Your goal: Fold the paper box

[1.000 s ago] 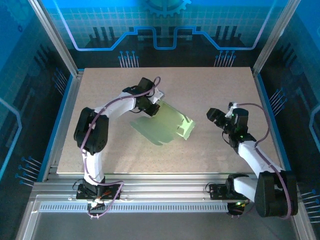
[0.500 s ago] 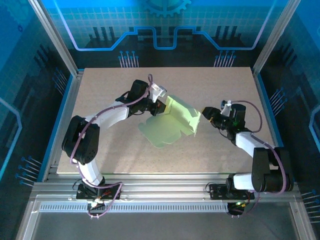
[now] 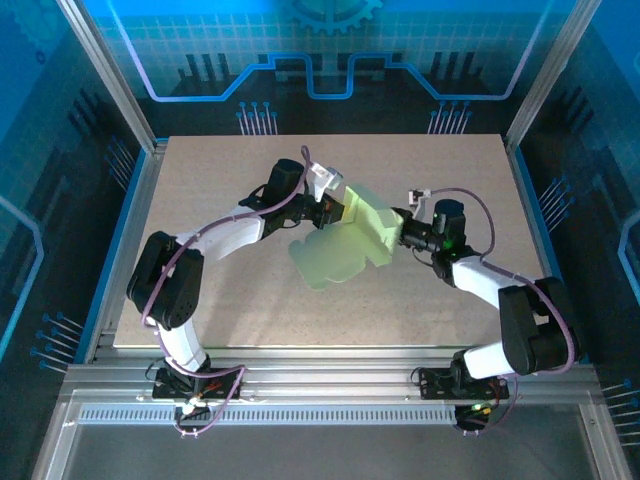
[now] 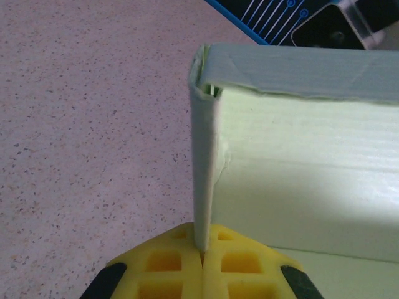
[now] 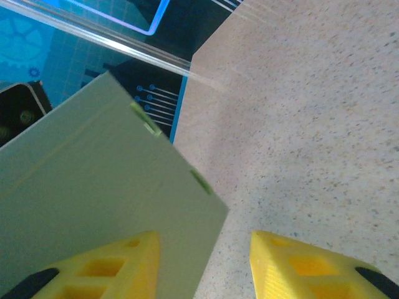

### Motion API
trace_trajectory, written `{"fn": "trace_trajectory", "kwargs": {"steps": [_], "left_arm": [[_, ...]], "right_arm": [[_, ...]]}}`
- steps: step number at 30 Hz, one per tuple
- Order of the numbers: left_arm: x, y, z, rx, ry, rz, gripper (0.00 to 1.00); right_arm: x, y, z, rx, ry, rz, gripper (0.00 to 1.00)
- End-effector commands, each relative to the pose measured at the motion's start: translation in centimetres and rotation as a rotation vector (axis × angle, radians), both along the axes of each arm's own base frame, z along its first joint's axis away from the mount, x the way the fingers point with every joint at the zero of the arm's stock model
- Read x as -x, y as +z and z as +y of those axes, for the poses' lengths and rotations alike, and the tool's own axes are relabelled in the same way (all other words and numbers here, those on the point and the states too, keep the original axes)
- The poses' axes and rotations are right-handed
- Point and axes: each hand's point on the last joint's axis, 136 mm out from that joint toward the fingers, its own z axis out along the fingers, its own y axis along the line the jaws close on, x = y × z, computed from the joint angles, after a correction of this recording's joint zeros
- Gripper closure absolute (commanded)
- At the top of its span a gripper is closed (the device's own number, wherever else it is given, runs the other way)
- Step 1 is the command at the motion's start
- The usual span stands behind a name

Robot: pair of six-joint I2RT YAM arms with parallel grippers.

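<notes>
- The left gripper (image 4: pixel 201 248) is pressed together and pinches a thin upright flap of the paper box (image 4: pixel 299 162).
- The paper box is at the middle of the table (image 3: pixel 200 180), between the two grippers.
- The right gripper (image 5: pixel 202 244) is spread. A corner of the box reaches between its fingers and is apart from the right finger (image 5: pixel 305 265).

The left arm (image 3: pixel 232 228) and the right arm (image 3: pixel 482 283) are white tubes with black joints, purple cables (image 3: pixel 470 195) looping alongside (bases (image 3: pixel 195 385) at 6 o'clock). Yellow fingers (image 4: pixel 174 261) carry square waffle recesses.
</notes>
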Motion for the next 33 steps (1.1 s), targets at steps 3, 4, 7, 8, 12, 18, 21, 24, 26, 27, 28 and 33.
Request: {"fn": "trace_trajectory", "kwargs": {"steps": [3, 4, 7, 8, 12, 18, 21, 24, 26, 27, 28, 33], "left_arm": [[-1.5, 0.0, 0.0, 0.018, 0.080, 0.009, 1.00], [-1.4, 0.0, -0.2, 0.017, 0.080, 0.008, 1.00], [-1.5, 0.1, -0.2, 0.011, 0.093, 0.006, 1.00], [-1.6, 0.1, -0.3, 0.012, 0.095, 0.006, 1.00], [-1.8, 0.1, -0.2, 0.015, 0.121, 0.015, 1.00], [-2.1, -0.6, 0.0, 0.006, 0.153, 0.032, 1.00], [-2.2, -1.3, 1.1, -0.050, 0.184, 0.025, 1.00], [-2.2, -2.1, 2.5, -0.113, 0.211, 0.036, 1.00], [-2.0, -2.7, 3.5, -0.145, 0.220, 0.045, 1.00], [-1.8, -2.8, 4.0, -0.163, 0.223, 0.041, 1.00], [-1.6, -3.0, 4.5, -0.185, 0.221, 0.036, 1.00], [-0.1, -5.0, 6.8, -0.355, 0.141, 0.055, 1.00]], "right_arm": [[0.4, 1.3, 2.5, -0.027, 0.042, -0.048, 0.57], [0.5, 1.3, 3.0, -0.029, 0.051, -0.048, 0.58], [0.8, 1.2, 4.4, -0.035, 0.079, -0.049, 0.58], [0.8, 1.2, 4.9, -0.037, 0.089, -0.049, 0.58], [0.9, 1.3, 6.4, -0.046, 0.115, -0.049, 0.59], [0.9, 0.9, 7.7, -0.044, 0.139, -0.043, 0.59], [0.7, 0.4, 6.6, -0.005, 0.101, -0.035, 0.54], [0.5, -0.5, 4.5, 0.070, 0.043, -0.022, 0.44], [0.4, -1.1, 2.6, 0.124, -0.006, -0.012, 0.36], [0.5, -1.3, 1.4, 0.149, -0.036, -0.006, 0.33], [0.5, -1.5, 0.2, 0.170, -0.063, -0.002, 0.30], [1.2, -2.0, -5.4, 0.289, -0.172, 0.023, 0.25]]}}
